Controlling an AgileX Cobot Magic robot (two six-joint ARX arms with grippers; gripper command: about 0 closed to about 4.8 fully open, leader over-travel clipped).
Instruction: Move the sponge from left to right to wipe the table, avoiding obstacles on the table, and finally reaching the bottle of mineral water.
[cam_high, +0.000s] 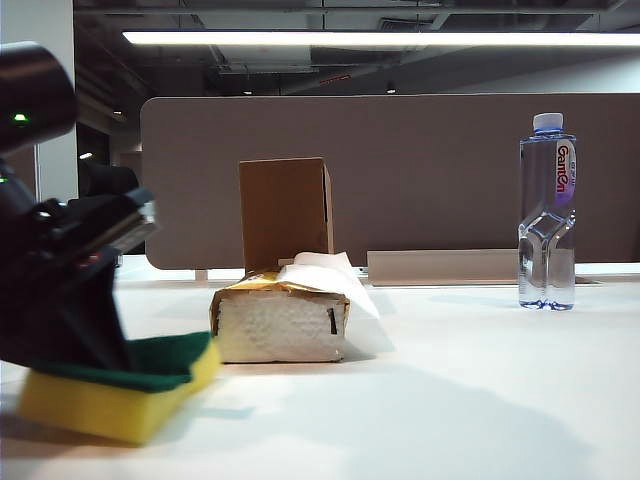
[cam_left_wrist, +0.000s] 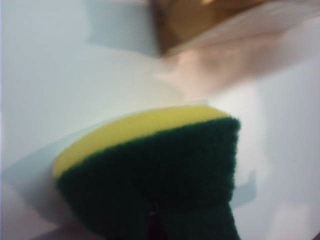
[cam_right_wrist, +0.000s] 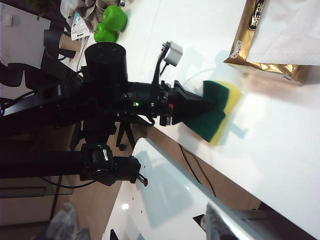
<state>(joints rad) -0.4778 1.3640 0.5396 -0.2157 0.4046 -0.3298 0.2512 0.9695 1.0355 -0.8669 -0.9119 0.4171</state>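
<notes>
Sponge at the left side of the table

I see the left gripper (cam_right_wrist: 202, 107) clamped on the sponge (cam_high: 120, 385), near the tissue pack (cam_high: 280, 320); right gripper (cam_right_wrist: 135, 227) stands apart.

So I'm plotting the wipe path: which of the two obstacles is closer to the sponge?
The gold tissue pack, lying low just right of the sponge in the left gripper. The upright cardboard box stands behind it.

black arm (cam_right_wrist: 105, 95), green indicator light (cam_high: 19, 119)
</notes>
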